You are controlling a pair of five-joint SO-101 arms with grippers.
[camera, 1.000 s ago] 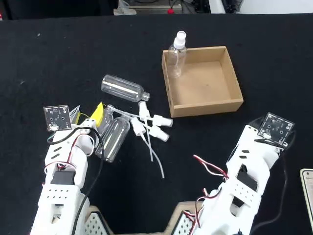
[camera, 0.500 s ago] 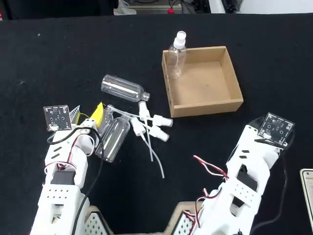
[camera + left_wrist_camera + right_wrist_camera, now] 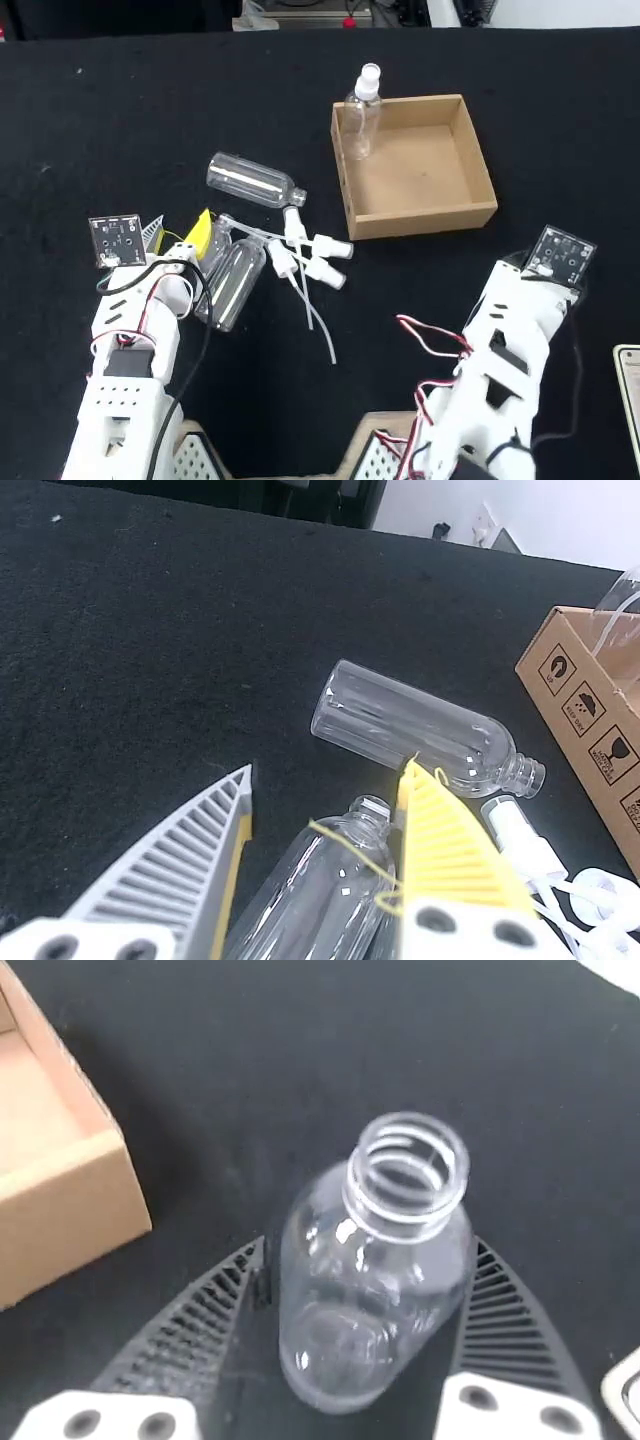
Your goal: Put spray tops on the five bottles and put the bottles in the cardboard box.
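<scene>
The cardboard box (image 3: pixel 415 165) sits right of centre; a bottle with a spray top (image 3: pixel 362 115) stands in its far left corner. One bare clear bottle (image 3: pixel 252 181) lies left of the box. Two more bottles (image 3: pixel 232 278) lie beside my left gripper (image 3: pixel 180 222). Loose spray tops (image 3: pixel 310 255) with long tubes lie between these bottles and the box. In the left wrist view, my left gripper (image 3: pixel 328 772) is open, straddling an uncapped bottle (image 3: pixel 320 890). My right gripper (image 3: pixel 368 1250) is shut on an upright uncapped bottle (image 3: pixel 375 1290), near the box corner (image 3: pixel 60 1160).
The right arm (image 3: pixel 510 340) stands in front of the box's near right corner. A white object (image 3: pixel 630 385) lies at the table's right edge. Black cloth covers the table (image 3: pixel 120 110), with bare room at the far left and far right.
The right arm's wrist has shifted slightly left and turned in the high view. The left arm, the bottles and the spray tops have not moved.
</scene>
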